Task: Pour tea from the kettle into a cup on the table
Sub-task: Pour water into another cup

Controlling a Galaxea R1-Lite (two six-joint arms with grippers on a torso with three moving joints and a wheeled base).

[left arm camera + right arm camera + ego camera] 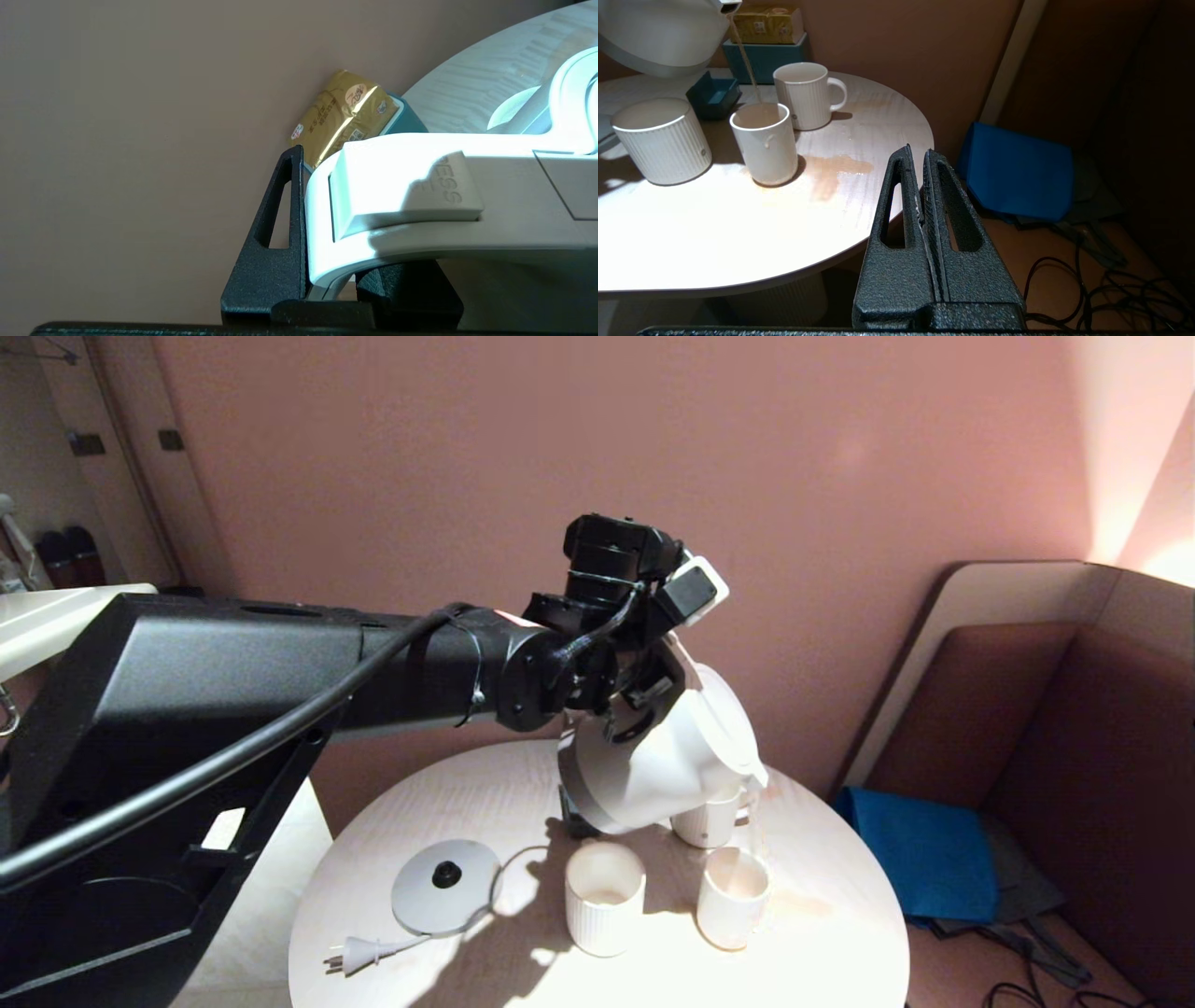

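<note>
The left tool (644, 709) is clenched on the loop handle of the white kettle (653, 765), holding it in the air above the round desk (822, 933) and tipped with its spout low. A thin stream of reddish tea (746, 63) runs from the spout down into the small handleless cup (766, 144), which stands on the desk nearly full, with a drip on its outer wall. A shallow puddle of tea (836, 170) lies on the desk just beside that cup. Behind the cup stands a white mug (808, 95) with a handle, and next to it a wider ribbed cup (661, 140). The kettle's grey base (443, 887) lies on the desk with its cord and plug (359, 954). At the desk's far edge, a gold packet (343, 116) sits in a teal box. The right tool (920, 163) hangs off the desk's edge, its fingers pressed together and holding nothing.
</note>
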